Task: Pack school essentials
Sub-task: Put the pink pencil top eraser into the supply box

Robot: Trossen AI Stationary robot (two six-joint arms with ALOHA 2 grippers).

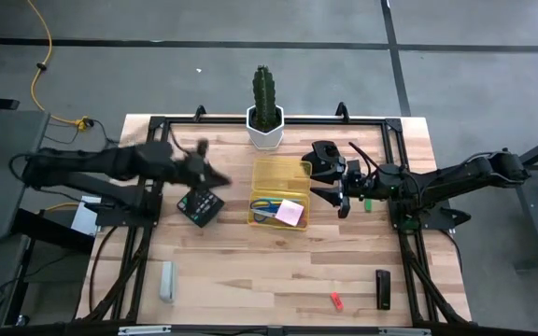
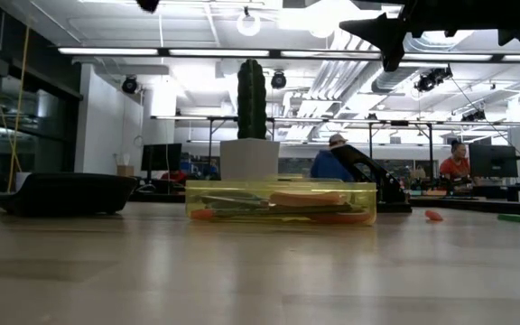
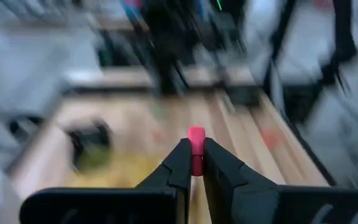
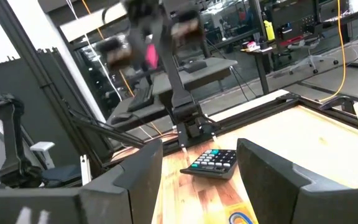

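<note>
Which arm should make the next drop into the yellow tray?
Left. The left gripper is shut on a small red piece and sits just left of the yellow tray. The right gripper hovers open and empty by the tray's right side.

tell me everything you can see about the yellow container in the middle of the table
The yellow container is a see-through, plastic-looking rectangular box, open on top, resting flat on the wooden table just in front of the cactus pot. Inside lie blue-handled scissors and a pink sticky-note pad at the end away from the pot; the low view shows more items stacked inside. Neither gripper touches it; the right gripper hovers beside it.
</note>
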